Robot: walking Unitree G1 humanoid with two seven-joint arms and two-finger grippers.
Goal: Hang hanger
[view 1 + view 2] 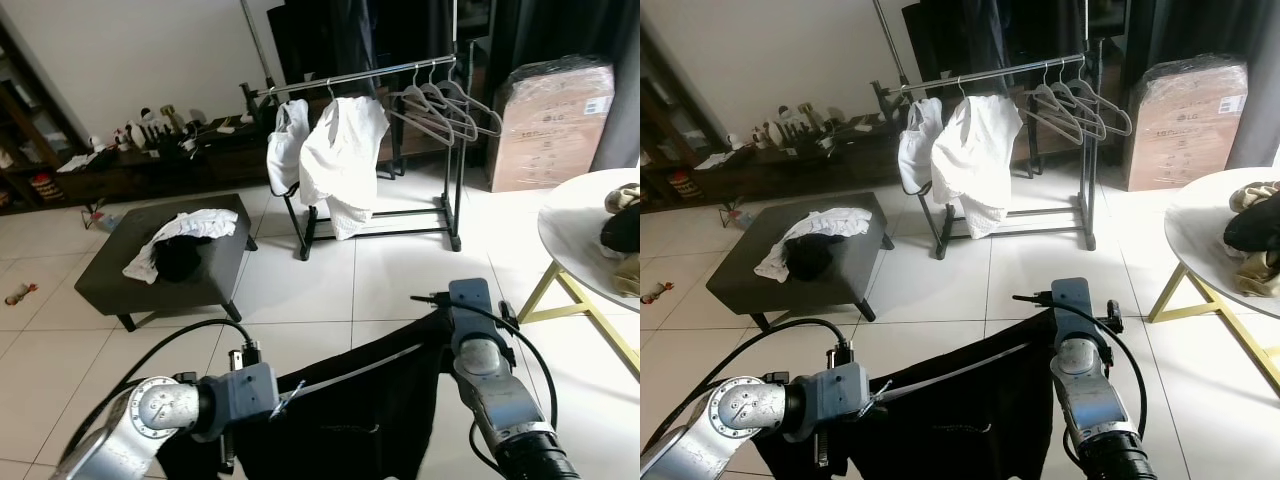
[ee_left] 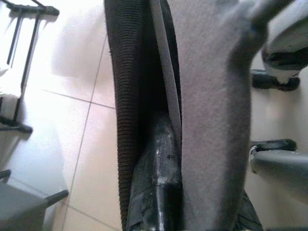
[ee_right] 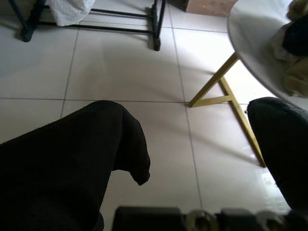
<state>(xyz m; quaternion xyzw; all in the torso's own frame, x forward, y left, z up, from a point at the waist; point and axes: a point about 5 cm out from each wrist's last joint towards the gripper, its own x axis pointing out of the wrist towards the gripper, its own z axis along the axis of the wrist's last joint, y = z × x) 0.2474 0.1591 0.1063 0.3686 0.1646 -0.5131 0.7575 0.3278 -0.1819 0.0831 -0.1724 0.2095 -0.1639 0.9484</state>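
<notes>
Left eye view: pale tiled floor (image 1: 300,290) in a bright room, with one clothes rack (image 1: 360,75) standing mid-room. On the clothes rack, two white garments (image 1: 340,150) and at least three empty hangers (image 1: 445,110). To the left of the clothes rack and nearer the camera, one dark bench (image 1: 110,280) carrying one white cloth (image 1: 190,230). Just right of the rack, one cardboard box (image 1: 555,120); right of it and nearer, one round white table (image 1: 570,235). Well short of the rack, low in front, one grey hanger (image 1: 350,372) bearing one black garment (image 1: 350,420), stretched between left gripper (image 1: 250,390) and right gripper (image 1: 455,300). Right eye view: same scene, nothing further. Left wrist view: close up, one black finger (image 2: 154,192) clamped against the hanger's grey strip and ribbed black fabric, so closed on the hanger. Right wrist view: black garment draped in front, the rack's foot bar beyond, one gold table leg (image 3: 216,86); grip here impossible to tell.
</notes>
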